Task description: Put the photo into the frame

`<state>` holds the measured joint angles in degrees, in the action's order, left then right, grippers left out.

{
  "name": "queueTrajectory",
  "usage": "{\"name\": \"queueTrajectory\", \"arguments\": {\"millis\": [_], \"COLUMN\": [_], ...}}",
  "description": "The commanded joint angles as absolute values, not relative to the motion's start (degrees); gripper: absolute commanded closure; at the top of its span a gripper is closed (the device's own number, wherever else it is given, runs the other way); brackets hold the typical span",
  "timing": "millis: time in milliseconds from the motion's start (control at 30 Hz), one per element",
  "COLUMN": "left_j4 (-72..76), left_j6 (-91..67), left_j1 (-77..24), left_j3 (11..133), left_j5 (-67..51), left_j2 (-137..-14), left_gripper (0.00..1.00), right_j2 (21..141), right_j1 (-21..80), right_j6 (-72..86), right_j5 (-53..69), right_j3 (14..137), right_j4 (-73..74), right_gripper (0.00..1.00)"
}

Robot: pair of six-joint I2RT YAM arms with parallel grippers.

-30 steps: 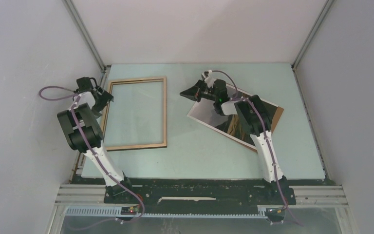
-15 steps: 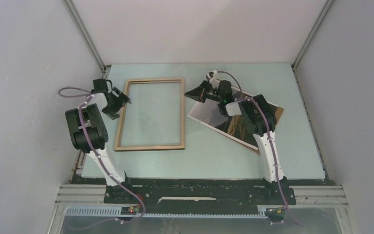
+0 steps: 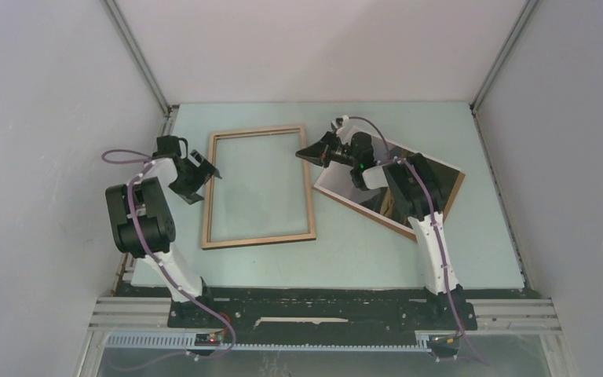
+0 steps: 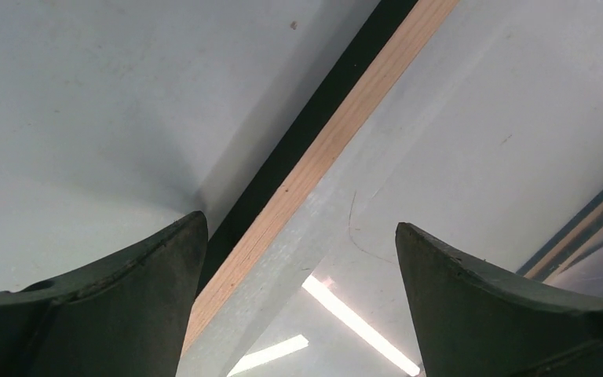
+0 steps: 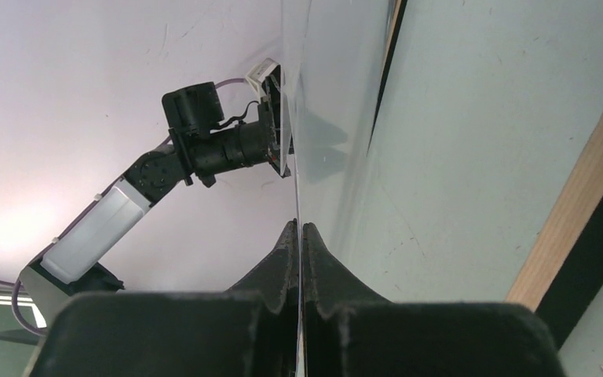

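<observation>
Since a second ago, the frame [image 3: 259, 239] has been carried away from the desk's [image 3: 479, 251] left edge toward its middle, and the left hand [image 3: 206, 167] has travelled with it. The photo [image 3: 341, 188] has been shifted slightly toward the right edge.

The left hand is seen with its fingers spread wide. They straddle the frame's left rail near its middle, one finger outside the wood and the other over the pane [image 4: 455, 118]. Nothing is clamped between them, and contact with the rail cannot be judged. From the left wrist, the rail is seen as a light tan strip with a black edge. It runs diagonally between the two fingers, with ceiling lights mirrored in the pane beside it.

The frame lies flat with its tan face up. Its long sides run from the near edge toward the far edge and are slightly tilted.

The right hand [image 3: 303, 154] is pressed shut on the thin edge of a clear sheet. It points toward the frame's far right corner, just beside it. From the right wrist, the sheet is seen edge-on between the fingers, and the left arm is seen beyond it.

The photo lies askew on the right half of the desk, over a brown backing board [image 3: 452, 192]. The board shows along the photo's right side.
</observation>
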<state>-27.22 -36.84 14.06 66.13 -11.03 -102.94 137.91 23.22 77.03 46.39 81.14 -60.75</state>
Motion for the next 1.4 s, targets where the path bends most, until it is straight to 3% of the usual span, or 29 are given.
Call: {"name": "queueTrajectory", "arguments": {"millis": [0, 500, 1367], "left_j4": [-28.2, -22.3, -20.4], "left_j6": [-34.5, -39.3, -41.2], "left_j1": [14.6, 18.6, 18.7], "left_j3": [67.6, 65.2, 64.4], "left_j5": [-8.9, -16.9, -19.6], "left_j2": [-98.0, -95.3, -95.9], "left_gripper": [0.03, 0.0, 0.0], "right_j2": [136.8, 140.9, 135.1], "right_j1": [25.4, 27.8, 28.8], "right_j6": [77.5, 80.4, 74.2], "right_j5": [46.7, 43.1, 34.6], "right_j3": [84.2, 90.2, 79.1], "right_j4": [-61.5, -55.8, -53.3], "right_gripper": [1.0, 1.0, 1.0]}}
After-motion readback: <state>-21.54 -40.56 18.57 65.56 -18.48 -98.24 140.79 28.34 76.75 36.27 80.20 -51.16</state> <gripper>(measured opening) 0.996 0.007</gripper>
